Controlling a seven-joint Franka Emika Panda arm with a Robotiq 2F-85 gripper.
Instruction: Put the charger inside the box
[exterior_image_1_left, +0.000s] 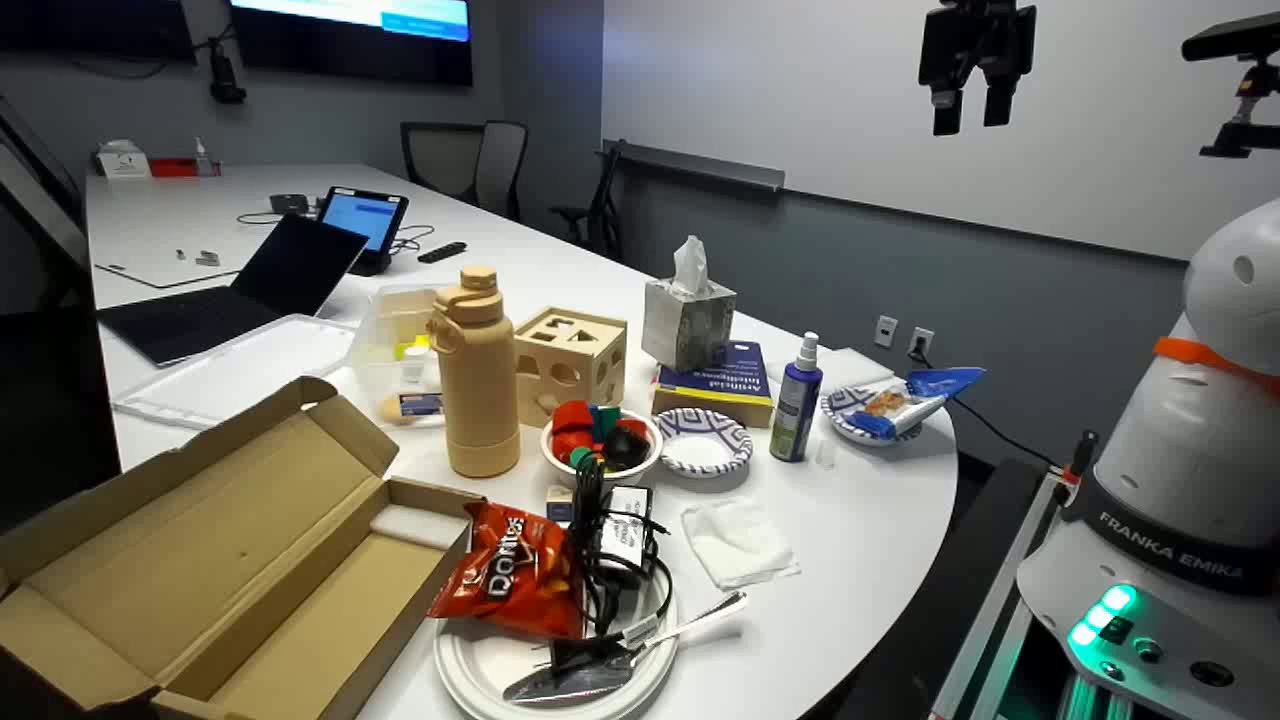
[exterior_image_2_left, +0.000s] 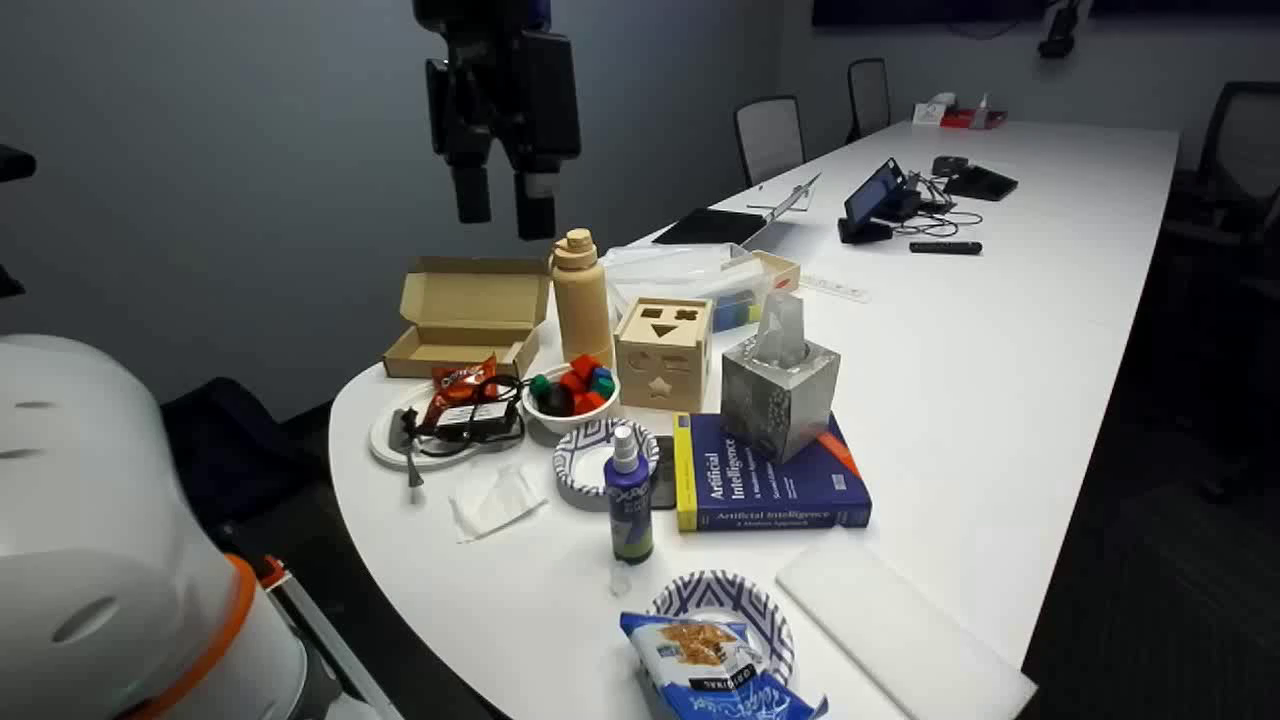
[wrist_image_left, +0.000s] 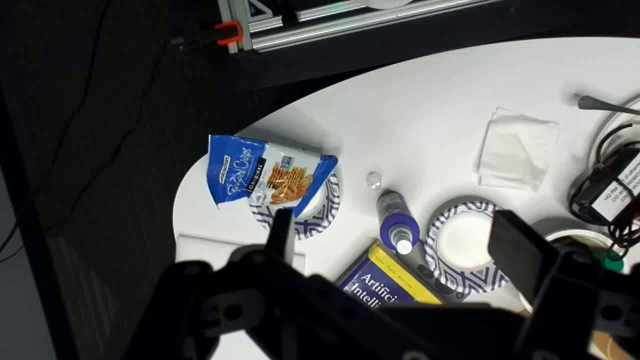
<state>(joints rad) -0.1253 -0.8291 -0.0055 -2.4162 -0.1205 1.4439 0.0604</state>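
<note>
The charger (exterior_image_1_left: 625, 530) is a black brick with a white label and a tangled black cable. It lies on a white plate (exterior_image_1_left: 460, 690) against a red chip bag, and shows on the plate in an exterior view (exterior_image_2_left: 478, 418) and at the right edge of the wrist view (wrist_image_left: 607, 192). The brown cardboard box (exterior_image_1_left: 330, 610) stands beside the plate with its lid open; it also shows in an exterior view (exterior_image_2_left: 465, 352) and is out of the wrist view. My gripper (exterior_image_1_left: 971, 112) is open and empty, high above the table, also in an exterior view (exterior_image_2_left: 503, 205) and the wrist view (wrist_image_left: 392, 222).
The red chip bag (exterior_image_1_left: 520, 570) and a cake server (exterior_image_1_left: 580, 680) share the plate. A tall bottle (exterior_image_1_left: 480, 385), wooden cube (exterior_image_1_left: 570, 365), bowl of blocks (exterior_image_1_left: 600, 445), spray bottle (exterior_image_1_left: 796, 400), book (exterior_image_2_left: 775, 475) with tissue box (exterior_image_2_left: 780, 395), and blue snack bag (wrist_image_left: 270, 172) stand around.
</note>
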